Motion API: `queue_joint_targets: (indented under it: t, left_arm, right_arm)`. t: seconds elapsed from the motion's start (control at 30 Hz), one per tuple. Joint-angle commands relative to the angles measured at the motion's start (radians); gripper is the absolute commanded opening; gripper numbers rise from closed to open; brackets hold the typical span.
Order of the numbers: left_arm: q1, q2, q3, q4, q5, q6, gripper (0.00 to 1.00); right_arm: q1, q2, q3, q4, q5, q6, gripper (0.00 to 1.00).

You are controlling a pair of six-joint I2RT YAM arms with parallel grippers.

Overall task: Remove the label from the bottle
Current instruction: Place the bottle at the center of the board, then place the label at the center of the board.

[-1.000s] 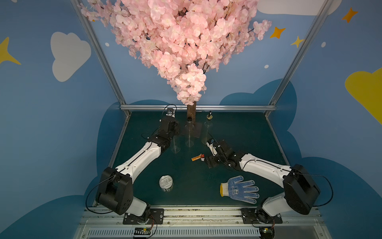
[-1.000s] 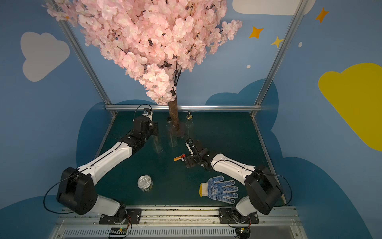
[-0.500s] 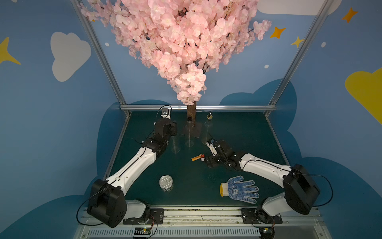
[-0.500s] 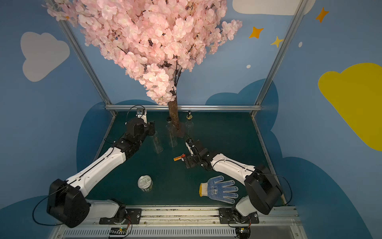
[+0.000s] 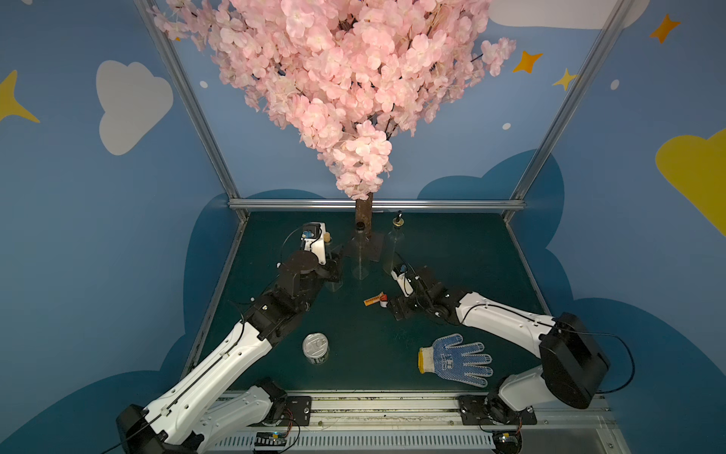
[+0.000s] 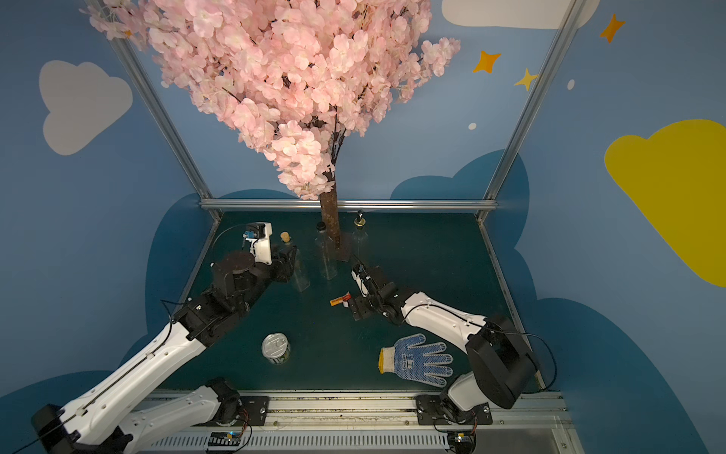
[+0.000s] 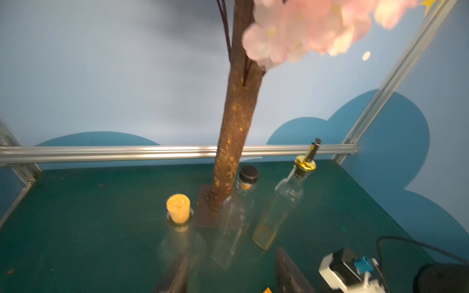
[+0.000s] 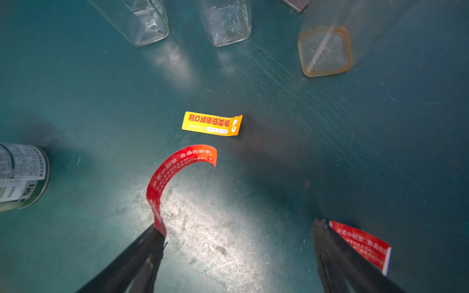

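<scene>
Three clear glass bottles stand by the tree trunk: a cork-stoppered bottle (image 7: pixel 179 223) (image 5: pixel 335 275), a black-capped bottle (image 7: pixel 234 218) and a gold-spouted bottle (image 7: pixel 279 208). Their glass looks bare. My left gripper (image 7: pixel 232 253) (image 6: pixel 288 259) is open, one finger beside the cork-stoppered bottle's body. My right gripper (image 8: pixel 238 225) (image 5: pixel 393 308) hangs open low over the mat. A curled red label (image 8: pixel 172 172) sticks to one of its fingertips, and a second red label (image 8: pixel 360 244) clings to the other finger's outer side. A yellow label (image 8: pixel 212 123) (image 5: pixel 373 300) lies flat on the mat ahead of it.
A tin can (image 5: pixel 315 348) stands at the front left and a blue-dotted work glove (image 5: pixel 455 359) lies at the front right. The tree trunk (image 5: pixel 363 212) on its base plate rises behind the bottles, under low pink blossoms. Metal frame rails edge the green mat (image 5: pixel 451 251).
My left arm has drawn back toward the front left, its wrist staying by the cork-stoppered bottle. The right arm and the labels have not moved.
</scene>
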Motion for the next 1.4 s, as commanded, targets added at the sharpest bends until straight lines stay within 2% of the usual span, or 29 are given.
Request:
queue_joint_targets:
  t: [0.0, 0.17, 0.33, 0.53, 0.77, 1.03, 1.23, 1.37]
  left_arm:
    - [-0.075, 0.013, -0.037, -0.085, -0.029, -0.113, 0.53]
    - [-0.162, 0.077, -0.127, -0.033, 0.011, -0.247, 0.53]
    - [-0.211, 0.167, -0.186, 0.072, 0.037, -0.314, 0.53]
    - [-0.22, 0.276, -0.181, 0.147, 0.101, -0.346, 0.53]
    - [-0.22, 0.328, -0.187, 0.258, 0.124, -0.351, 0.53]
    - [-0.219, 0.45, -0.187, 0.318, 0.166, -0.377, 0.53]
    - [-0.209, 0.485, -0.188, 0.29, 0.158, -0.406, 0.53]
    - [-0.209, 0.459, -0.205, 0.298, 0.151, -0.409, 0.53]
  right_arm:
    - [-0.004, -0.038, -0.009, -0.001, -0.027, 0.012, 0.9]
    - [-0.008, -0.07, -0.016, -0.009, -0.032, 0.017, 0.9]
    - [-0.011, -0.097, -0.023, -0.019, -0.038, 0.024, 0.9]
    - [-0.011, -0.119, -0.033, -0.022, -0.05, 0.028, 0.9]
    - [-0.011, -0.13, -0.042, -0.019, -0.073, 0.03, 0.9]
    - [-0.012, -0.144, -0.04, -0.016, -0.095, 0.028, 0.9]
    - [-0.015, -0.186, -0.036, -0.043, -0.099, 0.026, 0.9]
    - [-0.017, -0.224, -0.052, -0.03, -0.058, 0.062, 0.9]
